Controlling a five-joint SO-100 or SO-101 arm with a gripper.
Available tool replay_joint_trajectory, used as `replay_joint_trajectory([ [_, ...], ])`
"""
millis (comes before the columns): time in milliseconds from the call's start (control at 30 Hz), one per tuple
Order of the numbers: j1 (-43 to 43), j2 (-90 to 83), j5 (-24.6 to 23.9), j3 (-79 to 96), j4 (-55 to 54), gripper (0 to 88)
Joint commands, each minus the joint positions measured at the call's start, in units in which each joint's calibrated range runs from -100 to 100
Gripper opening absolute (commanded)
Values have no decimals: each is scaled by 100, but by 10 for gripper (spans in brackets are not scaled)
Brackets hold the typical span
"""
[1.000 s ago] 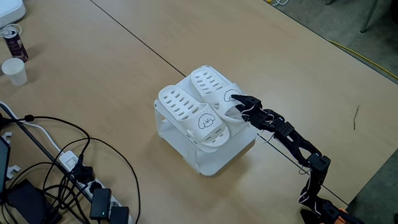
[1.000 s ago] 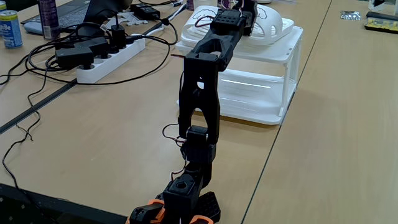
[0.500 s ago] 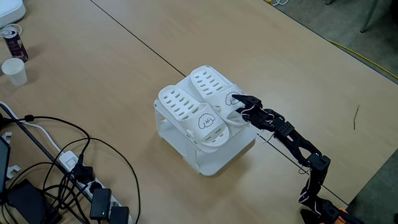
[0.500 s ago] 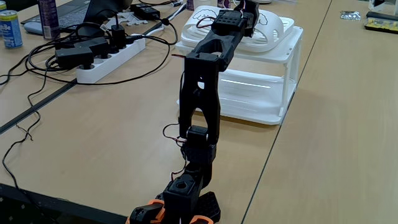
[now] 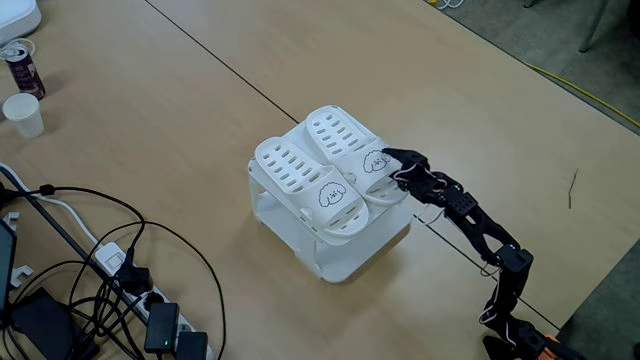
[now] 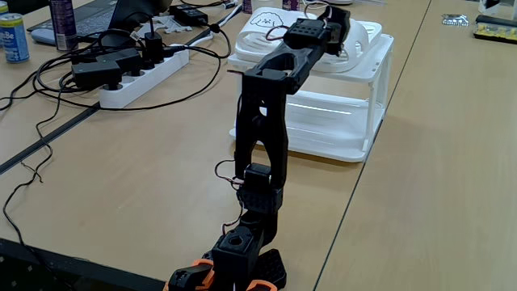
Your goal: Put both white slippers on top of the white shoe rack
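In a fixed view from above, the claw (image 5: 388, 157) sits at the toe end of the right-hand one of the white slippers (image 5: 347, 152), which lies from it toward about ten o'clock along its own long axis; whether the jaws are spread or still pinching the toe rim I cannot tell. Both slippers rest side by side, touching, on the flat top of the white shoe rack (image 5: 345, 256), which stands on the tabletop (image 5: 200, 110). The left slipper (image 5: 305, 183) shows rows of oval slots and a drawn cartoon face near its toe, like its mate.
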Motion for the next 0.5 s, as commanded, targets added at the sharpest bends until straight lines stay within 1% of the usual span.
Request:
replay_joint_trajectory([
  [0,135,-301,42,-133,-74,180],
  [467,176,-335,42,-115,-74,180],
])
